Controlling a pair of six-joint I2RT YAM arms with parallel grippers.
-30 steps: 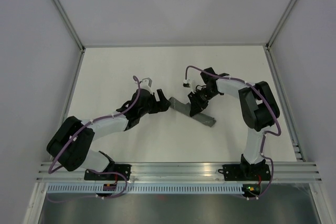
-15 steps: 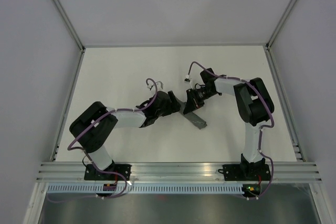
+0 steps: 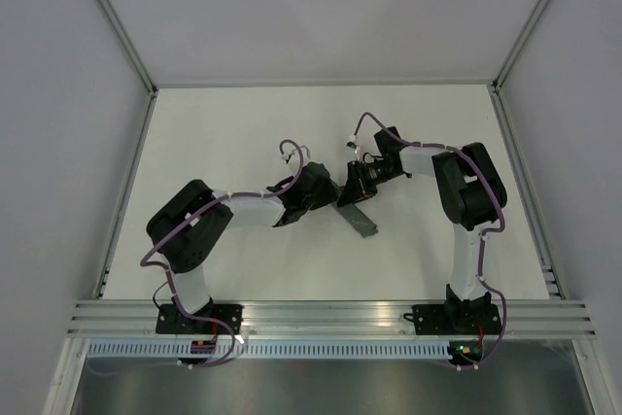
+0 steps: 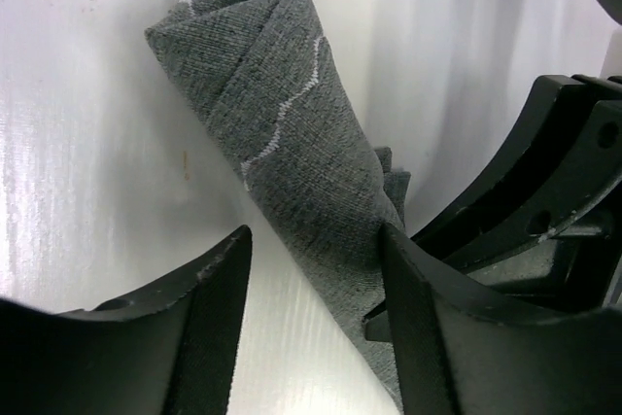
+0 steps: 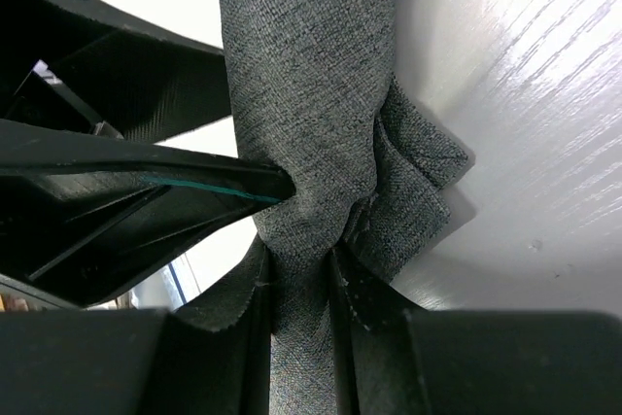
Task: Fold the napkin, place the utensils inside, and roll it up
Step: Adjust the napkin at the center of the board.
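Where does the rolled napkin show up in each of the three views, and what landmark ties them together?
Top external: the napkin lies mid-table, slanting down to the right.
Left wrist: the napkin runs diagonally from upper left to lower right.
Right wrist: the napkin fills the vertical middle, pinched near the bottom.
Shared landmark: the white table beneath it, visible in all three views.

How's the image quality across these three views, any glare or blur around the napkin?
Top view: even soft light, napkin small but sharp. Left wrist view: glare streaks on the table, weave crisp, left fingers blurred up close. Right wrist view: bright sheen on the table at upper right, right fingers dark and soft.
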